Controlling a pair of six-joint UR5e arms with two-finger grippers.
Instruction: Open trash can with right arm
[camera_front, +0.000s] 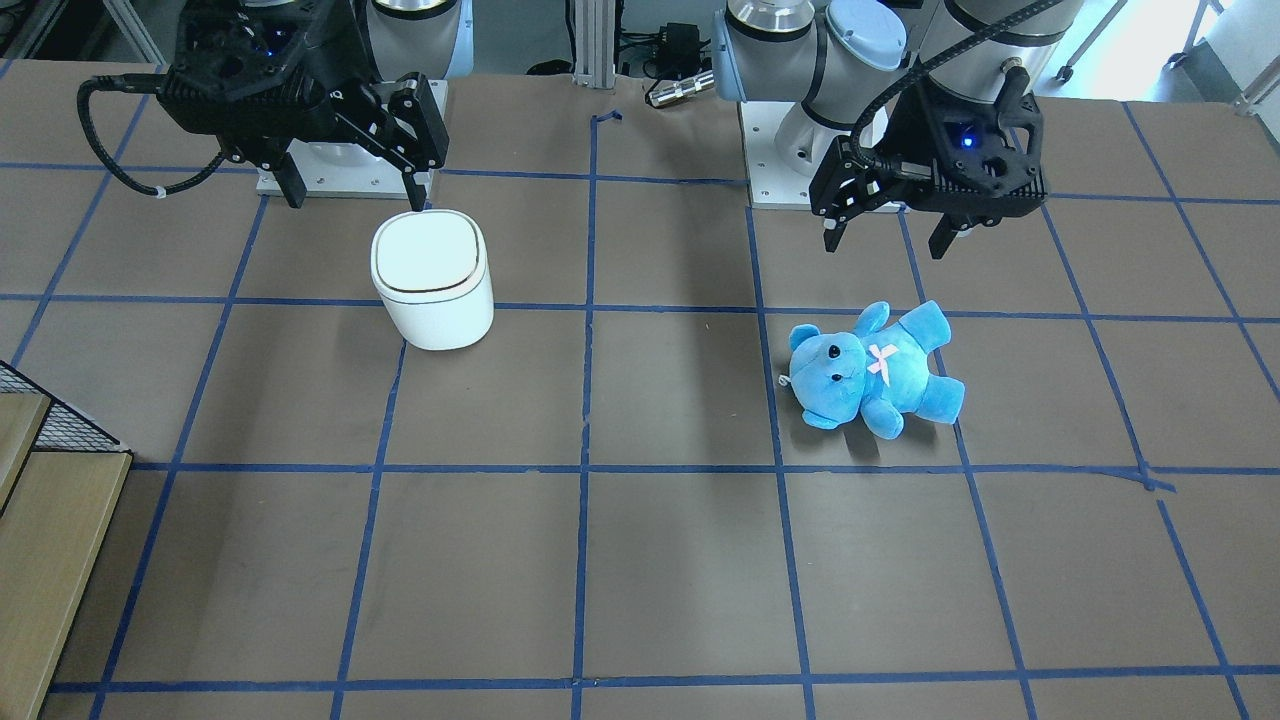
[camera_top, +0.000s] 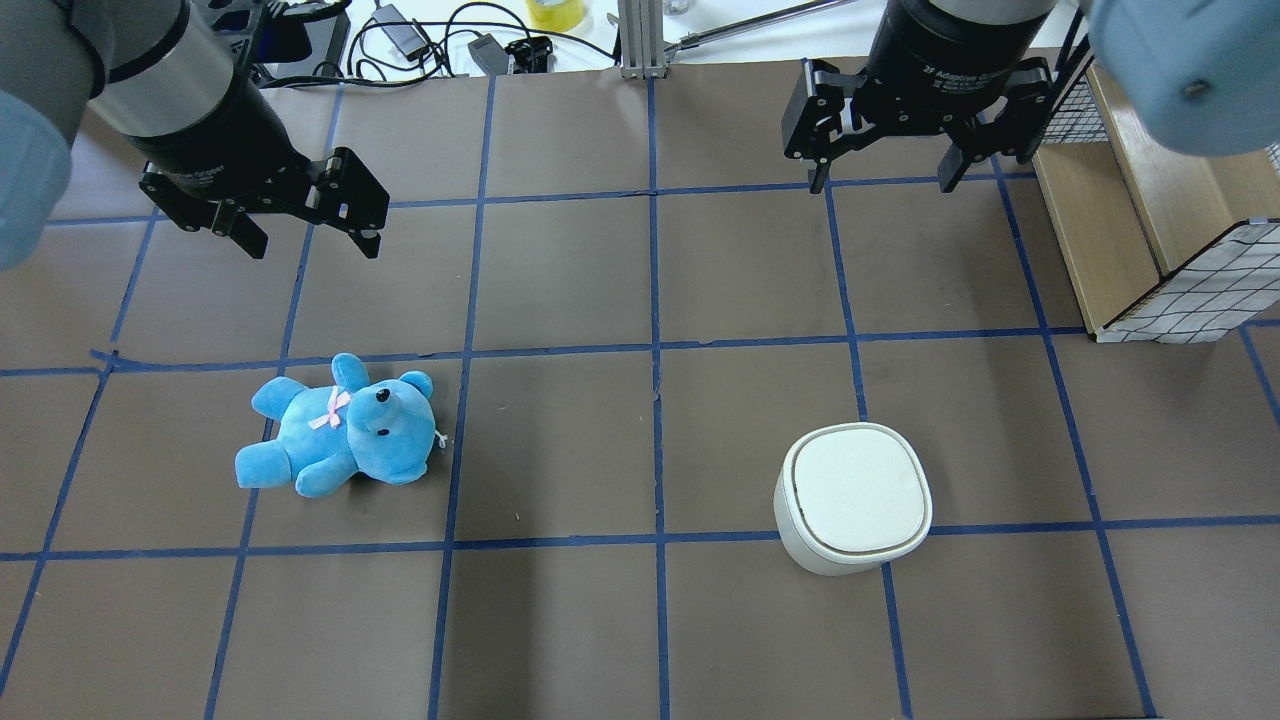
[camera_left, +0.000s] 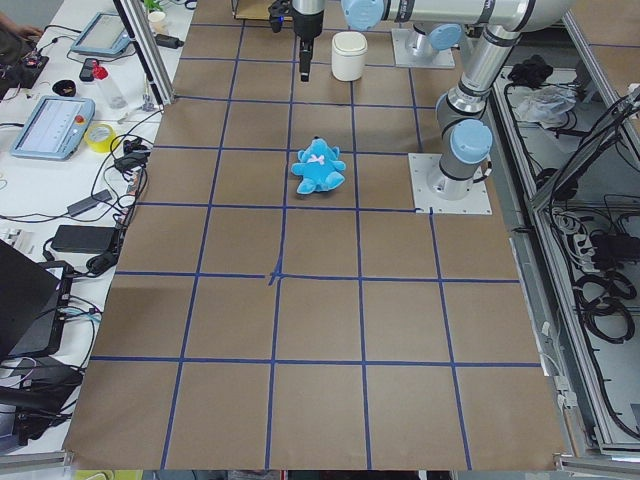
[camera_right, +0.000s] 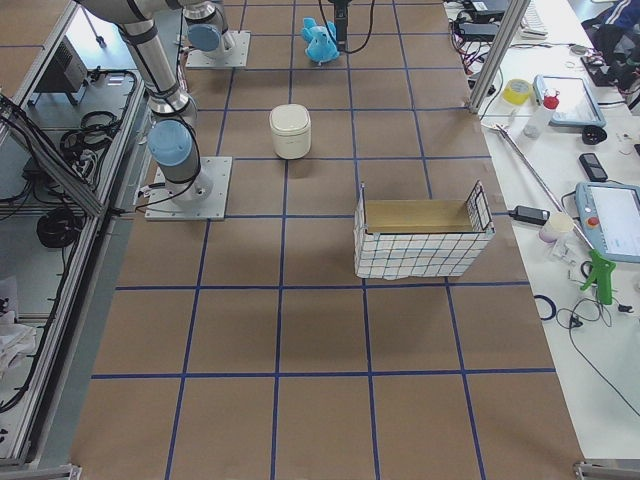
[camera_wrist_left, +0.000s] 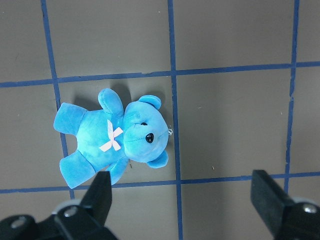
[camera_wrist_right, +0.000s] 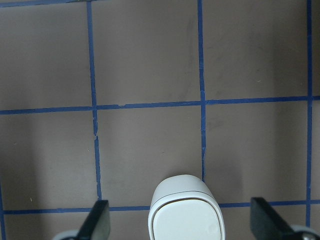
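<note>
The white trash can (camera_front: 432, 280) stands upright on the table with its flat lid shut. It also shows in the overhead view (camera_top: 853, 497) and at the bottom middle of the right wrist view (camera_wrist_right: 185, 210). My right gripper (camera_front: 352, 195) is open and empty. It hangs well above the can without touching it, also in the overhead view (camera_top: 880, 185). In the right wrist view the can lies between its two black fingers (camera_wrist_right: 97, 222). My left gripper (camera_front: 885, 245) is open and empty, hanging above a blue teddy bear (camera_front: 875, 365).
The teddy bear (camera_top: 340, 430) lies on its back on my left half of the table, also in the left wrist view (camera_wrist_left: 115, 137). A wire-mesh basket with a wooden inside (camera_top: 1150, 230) stands at the table's right edge. Blue tape lines grid the brown table.
</note>
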